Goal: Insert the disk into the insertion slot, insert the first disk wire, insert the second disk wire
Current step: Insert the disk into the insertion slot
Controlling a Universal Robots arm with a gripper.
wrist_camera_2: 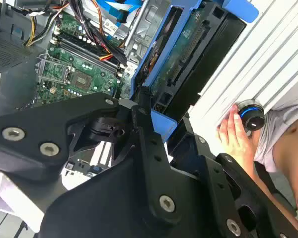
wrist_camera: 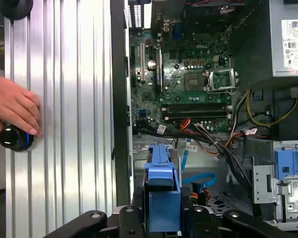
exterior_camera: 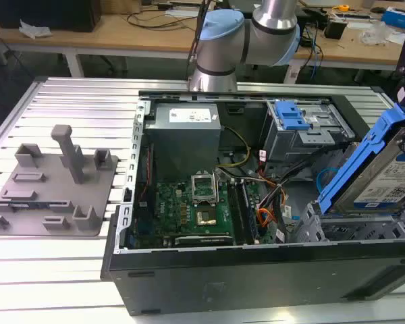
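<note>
The jaws of the gripper [wrist_camera: 163,220] are closed on the disk [exterior_camera: 386,177], clamped on the narrow end of its blue plastic carrier [wrist_camera: 163,196], as seen in the first wrist view. In the exterior view the disk is held steeply tilted, its lower end just above the insertion slot [exterior_camera: 327,228] and not yet seated in it.

The step in hand is judged to be seating the disk. It would be done well if the disk were levelled so that the carrier's side rails run parallel with the cage walls, and if it were eased in squarely, since a skewed entry is likely to bind. The loose cables [wrist_camera: 223,148] lying beyond the jaws should be kept from being trapped under the disk.

The carrier is smooth, glossy moulded plastic, probably slightly springy, so a firm grip on its end is advisable. The disk itself is a flat, rigid, silver-grey slab bearing a white label; its circuit-board underside [wrist_camera_2: 188,54] is seen in the second wrist view. The slot is thin grey sheet metal with perforated sides. Beyond the jaws a green motherboard [wrist_camera: 188,74] is seen. To one side of the jaws, a person's hand [wrist_camera: 15,109] rests on the ribbed aluminium table [wrist_camera: 69,99] by a black knob [wrist_camera: 14,139].
</note>
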